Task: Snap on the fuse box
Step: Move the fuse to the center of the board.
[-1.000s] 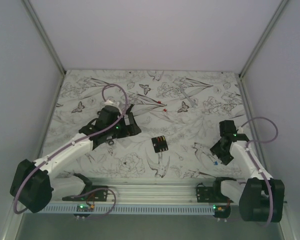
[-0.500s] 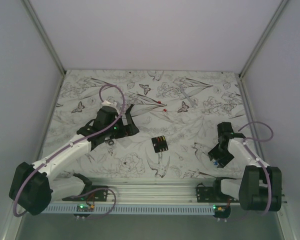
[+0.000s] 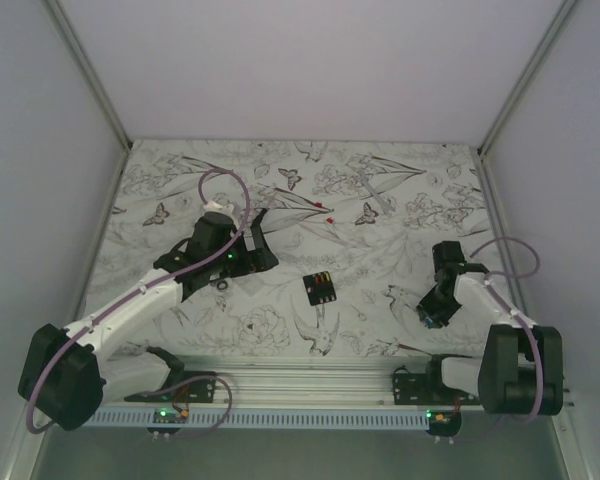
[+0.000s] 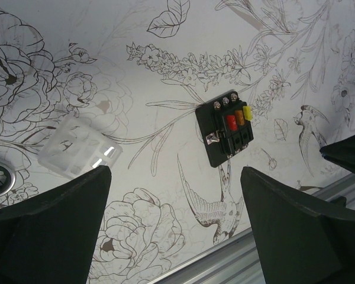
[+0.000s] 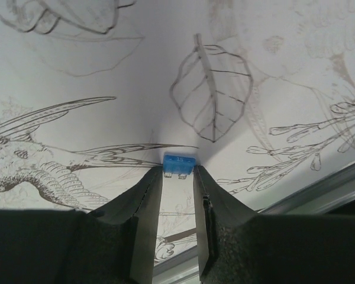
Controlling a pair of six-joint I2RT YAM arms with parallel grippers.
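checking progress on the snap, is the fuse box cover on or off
Off: the fuse box shows bare fuses; the clear cover lies apart from it.

The flower-printed table (image 3: 400, 250) carried a black fuse box (image 3: 321, 288), a clear plastic cover (image 4: 78, 149) nearby and tiny red pieces (image 3: 324, 207) farther back.

We find open cloth (image 4: 160, 195) on every side of the fuse box (image 4: 228, 133); a clear cover (image 4: 80, 149) lies well apart from it.
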